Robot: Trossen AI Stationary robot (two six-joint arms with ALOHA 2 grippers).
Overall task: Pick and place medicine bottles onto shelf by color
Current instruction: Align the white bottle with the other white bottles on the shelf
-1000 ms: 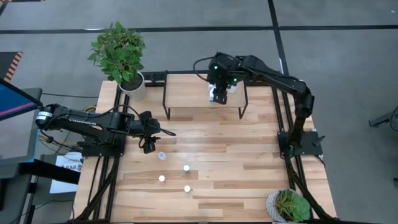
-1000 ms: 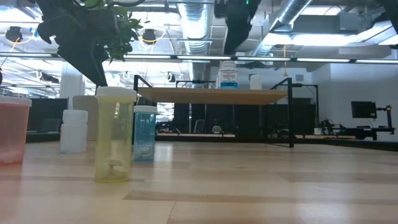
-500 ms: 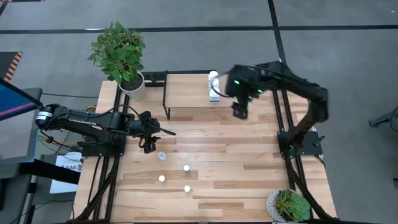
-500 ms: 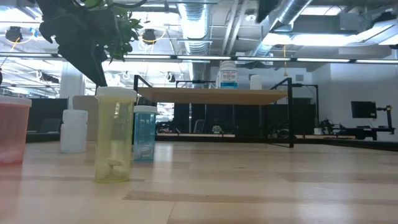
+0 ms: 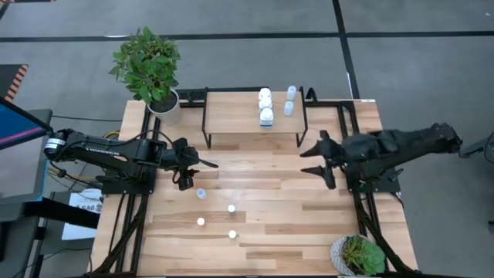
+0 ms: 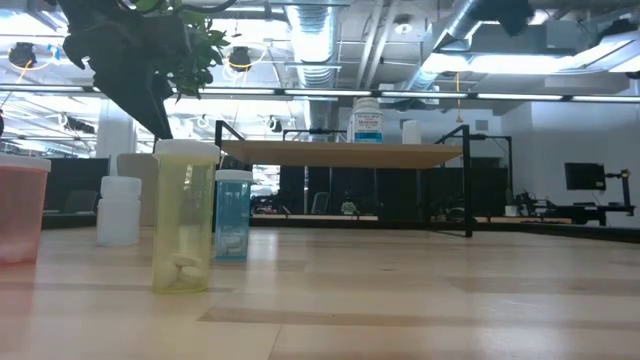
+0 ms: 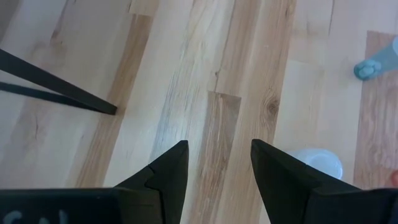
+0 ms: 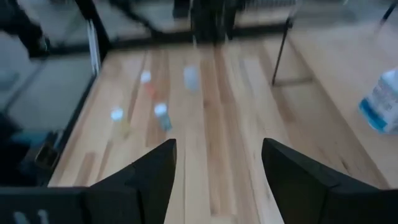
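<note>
Task partly done: 5 medicine bottles (image 5: 265, 116) stand on the shelf (image 5: 231, 116); 4 others (image 5: 230, 208) wait on the tabletop (image 5: 270, 193). Right claw (image 5: 316, 161), open and empty, hovers beside the shelf. Left claw (image 5: 210, 164), open and empty, waits near the loose bottles.

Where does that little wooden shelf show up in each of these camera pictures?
High view: shelf at top centre, between the two arms.
Low view: centre, farther back, seen edge-on.
Left wrist view: board not in it; the black bars may be its frame.
Right wrist view: along the right edge, blurred.
Shared landmark: the blue-labelled white bottle standing on it.
</note>
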